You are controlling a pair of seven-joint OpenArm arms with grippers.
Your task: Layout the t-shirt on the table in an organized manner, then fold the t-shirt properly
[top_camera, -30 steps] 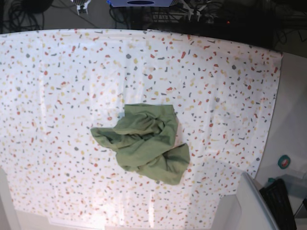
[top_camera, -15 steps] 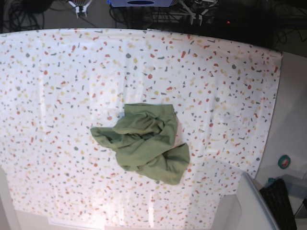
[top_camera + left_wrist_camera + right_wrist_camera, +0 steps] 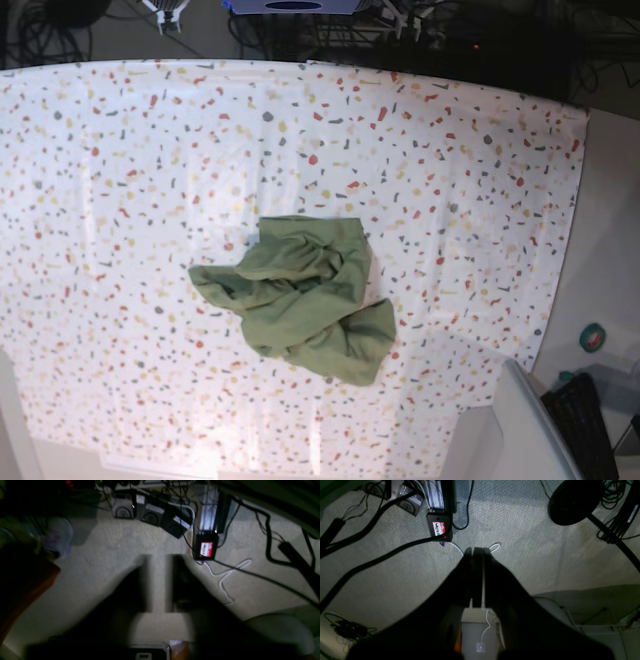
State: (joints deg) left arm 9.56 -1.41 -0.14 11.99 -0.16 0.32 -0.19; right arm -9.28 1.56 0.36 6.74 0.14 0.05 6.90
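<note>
The olive-green t-shirt [image 3: 305, 297] lies crumpled in a heap near the middle of the table [image 3: 480, 190], with nothing touching it. Both arms are back beyond the table's far edge. Only pale tips show at the base view's top edge: the right gripper [image 3: 163, 10] and the left gripper [image 3: 410, 15]. In the right wrist view the right gripper [image 3: 475, 552] is shut and empty, its dark fingers pressed together over carpet. The left gripper [image 3: 158, 562] is dark and blurred over the floor, partly open, holding nothing.
Below both wrist cameras is grey carpet with cables, power bricks and a black box with a red-and-white label [image 3: 439, 528]. A round black stand base [image 3: 572, 502] is on the floor. A grey bin [image 3: 520, 430] stands off the table's near right corner.
The pale gripper tips at the top edge of the base view have drawn slightly further up and out of frame. The t-shirt has not moved.
</note>
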